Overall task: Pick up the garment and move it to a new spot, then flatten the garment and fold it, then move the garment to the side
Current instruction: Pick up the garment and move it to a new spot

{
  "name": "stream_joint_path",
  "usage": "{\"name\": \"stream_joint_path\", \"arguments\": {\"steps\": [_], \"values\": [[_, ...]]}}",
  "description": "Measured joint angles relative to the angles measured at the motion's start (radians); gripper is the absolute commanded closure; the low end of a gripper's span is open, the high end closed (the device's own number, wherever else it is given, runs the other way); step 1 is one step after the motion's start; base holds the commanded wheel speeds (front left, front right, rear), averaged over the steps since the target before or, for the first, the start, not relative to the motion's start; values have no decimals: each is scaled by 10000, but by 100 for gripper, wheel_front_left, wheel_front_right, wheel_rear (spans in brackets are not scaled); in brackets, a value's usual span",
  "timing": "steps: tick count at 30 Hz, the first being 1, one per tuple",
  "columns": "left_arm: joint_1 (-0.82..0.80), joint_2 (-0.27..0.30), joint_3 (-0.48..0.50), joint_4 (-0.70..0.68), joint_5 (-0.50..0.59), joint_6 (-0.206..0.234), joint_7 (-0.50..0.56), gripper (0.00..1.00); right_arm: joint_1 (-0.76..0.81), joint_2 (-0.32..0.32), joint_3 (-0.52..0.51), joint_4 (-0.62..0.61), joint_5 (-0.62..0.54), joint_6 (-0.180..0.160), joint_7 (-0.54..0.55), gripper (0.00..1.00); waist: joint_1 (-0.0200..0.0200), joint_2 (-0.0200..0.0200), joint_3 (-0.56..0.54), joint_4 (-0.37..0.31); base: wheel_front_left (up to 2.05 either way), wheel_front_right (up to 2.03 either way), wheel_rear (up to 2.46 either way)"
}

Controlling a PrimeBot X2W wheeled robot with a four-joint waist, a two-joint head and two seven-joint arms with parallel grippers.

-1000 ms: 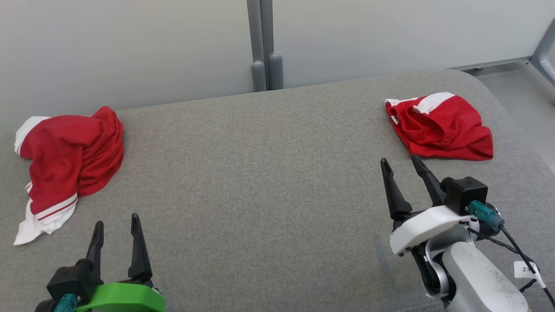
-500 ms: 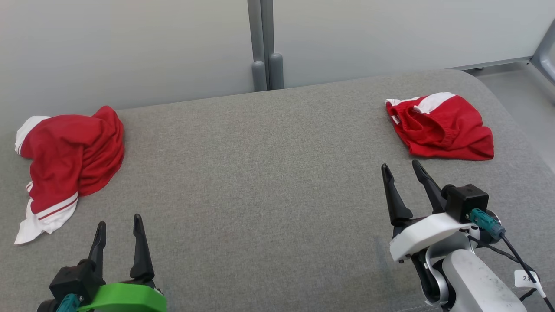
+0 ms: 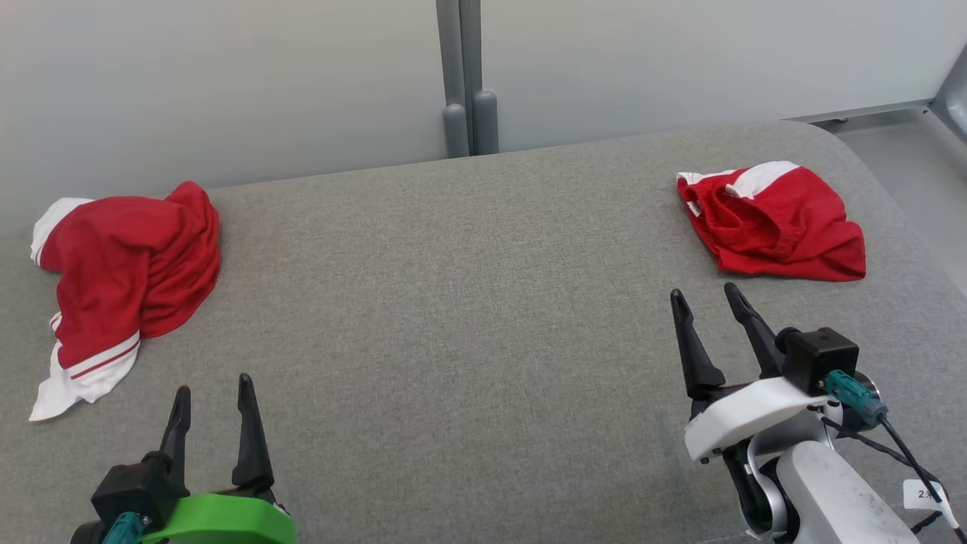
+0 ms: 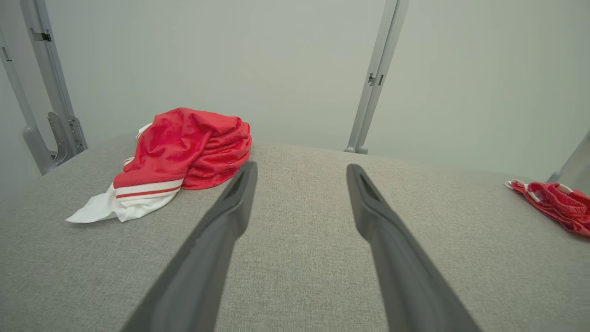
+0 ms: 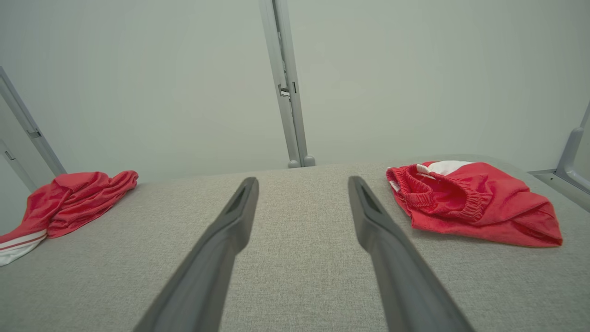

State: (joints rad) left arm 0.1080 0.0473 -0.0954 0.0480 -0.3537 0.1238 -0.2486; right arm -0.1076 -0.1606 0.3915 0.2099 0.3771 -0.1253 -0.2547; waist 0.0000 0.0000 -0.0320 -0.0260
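Red shorts (image 3: 774,223) lie just ahead-right of my right gripper (image 3: 704,292), long axis crosswise; left gripper (image 3: 213,384) well apart. Both jaws apart, empty.

1. Right gripper (image 5: 303,180): two dark fingers, spread wide, nothing between.
2. Grey cushion (image 5: 299,276): woven fabric, under the fingers.
3. Red shorts (image 5: 474,203): crumpled, elastic waistband, white panel; right of the fingers, apart from them.
4. Red garment (image 5: 73,196): white striped hem; far left.
5. Grey post (image 5: 286,83): upright against pale wall (image 5: 138,69).
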Motion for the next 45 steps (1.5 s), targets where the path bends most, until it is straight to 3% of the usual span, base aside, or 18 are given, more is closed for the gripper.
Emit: {"name": "stream_joint_path", "arguments": {"steps": [14,26,34,38,45], "values": [[-2,-8,151,27,-31,0,-2,0,174,-27,-38,-159,-92,6,0,0,0,0,56,1074,0,0,0],[469,-10,1277,-345,-27,0,-31,0,80,326,698,-38,-159,447,90,0,0,0,52,2653,0,0,0],[546,-12,825,-453,-25,0,-31,0,68,322,428,33,-157,428,90,0,0,0,52,3632,0,0,0],[515,-10,399,-420,6,0,-31,0,93,251,77,40,-155,265,88,0,0,0,66,4195,0,0,0],[526,6,688,-401,2,0,-31,0,89,336,176,-2,-186,261,88,0,0,0,152,4771,0,0,0]]}}
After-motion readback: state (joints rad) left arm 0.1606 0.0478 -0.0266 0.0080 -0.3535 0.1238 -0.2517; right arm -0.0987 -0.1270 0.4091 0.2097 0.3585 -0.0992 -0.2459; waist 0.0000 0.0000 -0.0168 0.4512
